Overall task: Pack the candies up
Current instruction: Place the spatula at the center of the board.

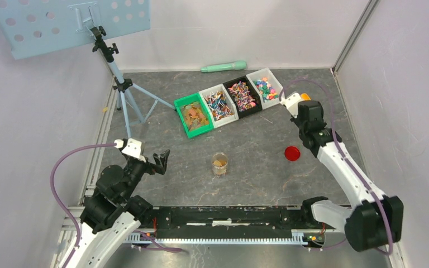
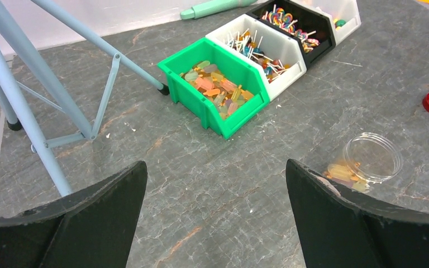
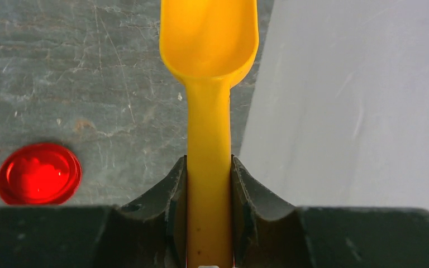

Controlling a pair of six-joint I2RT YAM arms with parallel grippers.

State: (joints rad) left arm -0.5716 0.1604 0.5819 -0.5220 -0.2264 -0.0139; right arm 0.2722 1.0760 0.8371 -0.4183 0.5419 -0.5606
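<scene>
Right gripper [image 3: 209, 167] pinches the yellow scoop [image 3: 209, 33] by its handle, red lid [image 3: 39, 173] nearby. Left gripper [image 2: 215, 167] gapes empty, candies [image 2: 215, 89] ahead.

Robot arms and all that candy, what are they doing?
They are packing candies into a jar. The right gripper is clamped on the handle of a yellow scoop, whose bowl looks empty. The left gripper is wide open and holds nothing, above the table. A clear jar stands in the middle with only a few candies at its bottom, and a red lid lies apart, to its right. The row of bins at the back holds many more.
</scene>
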